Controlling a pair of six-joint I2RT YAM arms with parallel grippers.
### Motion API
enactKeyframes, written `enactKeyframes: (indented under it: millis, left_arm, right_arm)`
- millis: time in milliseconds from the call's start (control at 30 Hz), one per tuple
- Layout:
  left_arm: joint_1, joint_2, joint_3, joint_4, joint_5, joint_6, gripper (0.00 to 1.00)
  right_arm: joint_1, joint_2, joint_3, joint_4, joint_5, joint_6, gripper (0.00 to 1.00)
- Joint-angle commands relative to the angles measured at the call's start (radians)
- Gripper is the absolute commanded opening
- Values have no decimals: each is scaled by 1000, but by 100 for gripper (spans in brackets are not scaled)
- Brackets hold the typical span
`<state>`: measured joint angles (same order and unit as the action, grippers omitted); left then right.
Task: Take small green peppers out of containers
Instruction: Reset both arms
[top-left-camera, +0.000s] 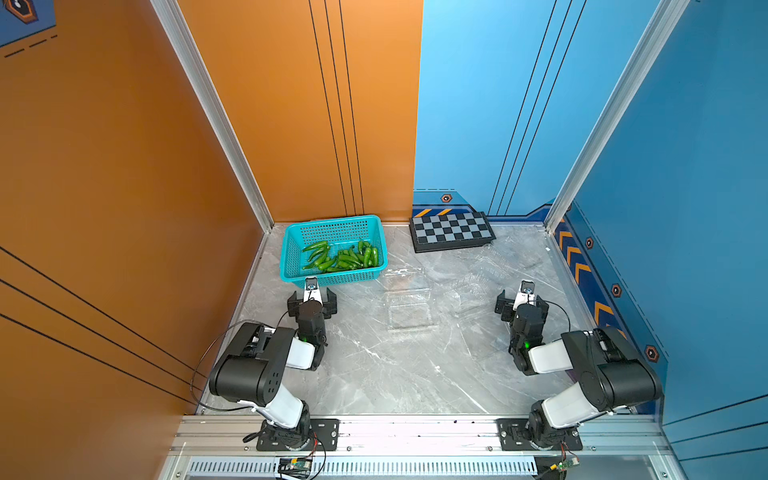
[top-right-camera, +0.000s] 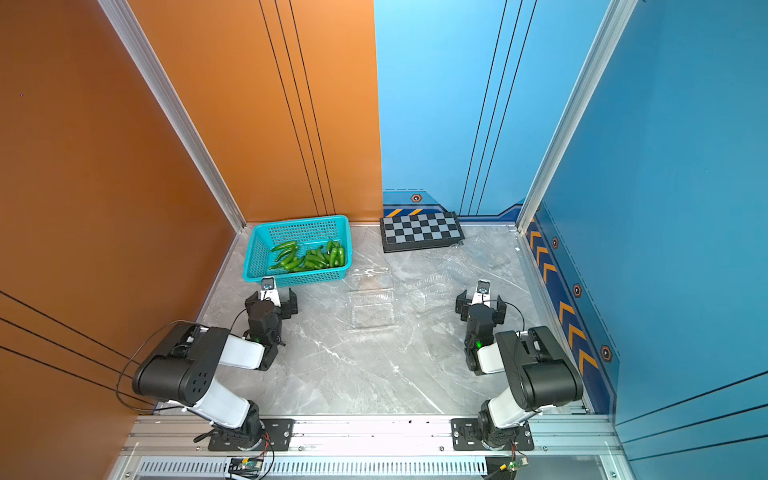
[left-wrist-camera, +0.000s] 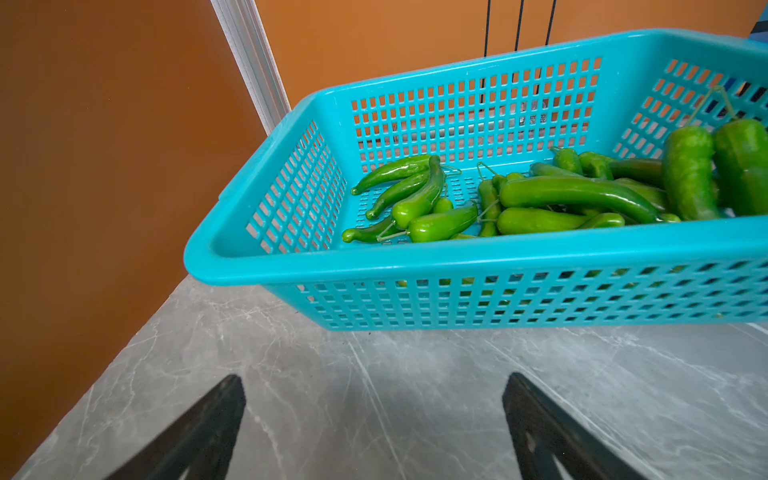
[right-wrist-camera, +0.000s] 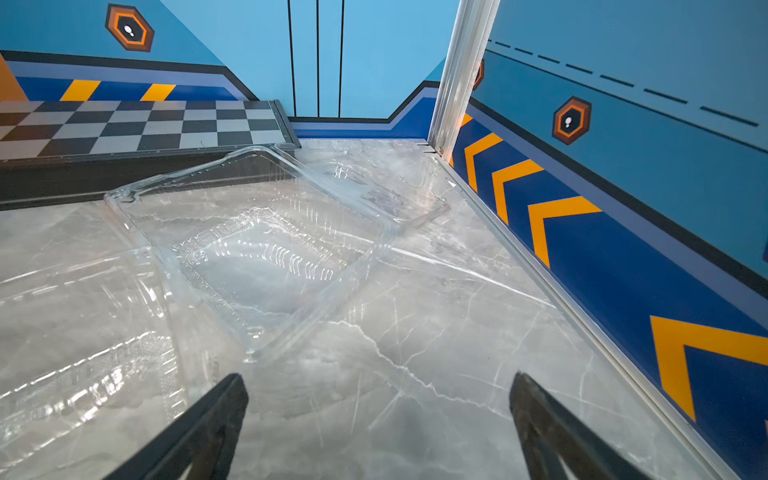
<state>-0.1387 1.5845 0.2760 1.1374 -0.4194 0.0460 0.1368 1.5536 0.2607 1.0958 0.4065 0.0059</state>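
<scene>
I note glossy green peppers (top-left-camera: 345, 259) in the teal perforated plastic basket (top-left-camera: 290, 253), centre-left; clear plastic clamshell containers (top-left-camera: 409, 318) lie mid-frame; left fingers (left-wrist-camera: 216, 415) and right fingers (right-wrist-camera: 216, 415) spread apart, empty.

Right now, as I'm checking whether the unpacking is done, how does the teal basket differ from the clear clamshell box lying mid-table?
The teal basket is opaque with perforated walls; the clear clamshell box is see-through plastic. The basket holds the green peppers; the box lies open and looks empty. The basket sits at the back of the marble table; the box lies mid-table. Both are rectangular plastic.
</scene>
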Motion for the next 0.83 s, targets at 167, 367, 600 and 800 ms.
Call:
enactKeyframes:
  millis: [167, 367, 600, 800]
  left_arm:
    - [-6, 13, 18, 15, -8, 14, 99]
    - [10, 2, 48, -58, 13, -1, 99]
    - [9, 0, 45, -56, 14, 0, 99]
    - [8, -1, 43, -56, 13, -1, 99]
  right_arm:
    - [-33, -7, 78, -117, -32, 49, 100]
    - [-39, -6, 80, -121, -43, 52, 100]
    - [-49, -7, 87, -138, -67, 57, 100]
    - [-57, -7, 90, -146, -89, 61, 100]
